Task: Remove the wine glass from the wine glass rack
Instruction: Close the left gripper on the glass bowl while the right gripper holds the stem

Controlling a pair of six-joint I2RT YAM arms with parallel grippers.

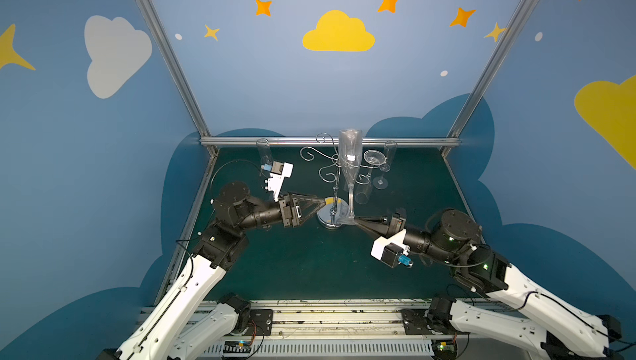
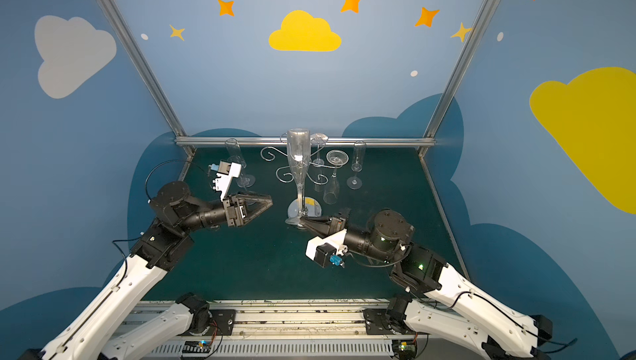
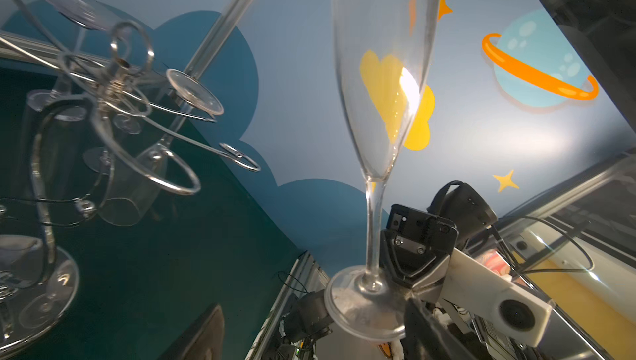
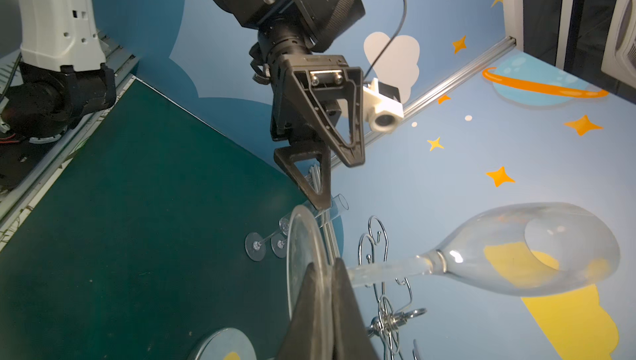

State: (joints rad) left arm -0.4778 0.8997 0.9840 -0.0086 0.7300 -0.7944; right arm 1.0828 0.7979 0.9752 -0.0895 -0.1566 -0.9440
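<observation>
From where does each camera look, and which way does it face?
Both top views: high at the front, facing down toward the back wall; left arm and right arm show.
Left wrist: on the left arm, facing up at the wine glass and rack; right gripper shows.
Right wrist: on the right arm, facing along its gripper, shut on the glass's foot; the open left gripper shows.
Shared: wine glass and rack, in all views.

Can't see rim of wine glass (image 3: 382, 65) in left wrist view, cropped at top. Can't count blurred wine glass rack (image 3: 112, 95) arms there.
</observation>
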